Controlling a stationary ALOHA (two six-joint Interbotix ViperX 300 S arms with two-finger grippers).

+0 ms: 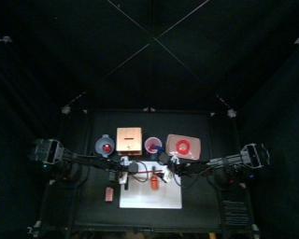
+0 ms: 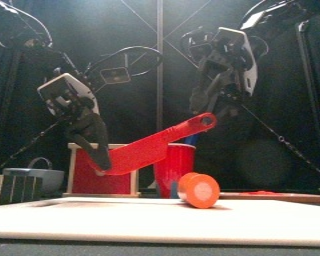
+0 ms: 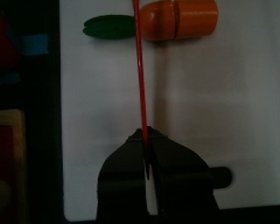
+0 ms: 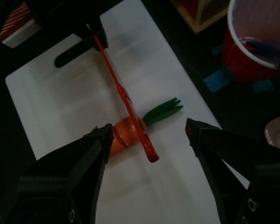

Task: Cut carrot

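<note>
From above we see the white board (image 1: 152,193) on the desk (image 1: 90,210), both arms meeting over it; the carrot is small but can be made out there.

At desk height, our left pincer (image 2: 92,148) grips a red knife (image 2: 156,145) slanting up above the carrot (image 2: 198,189), whose cut end faces us.

The left wrist shows the blade running over the carrot (image 3: 181,19), its green leaves (image 3: 108,26) off to one side. Unpinned, it could roll under the blade.

The right pincer (image 4: 149,144) hangs wide open astride the carrot, holding nothing.
</note>
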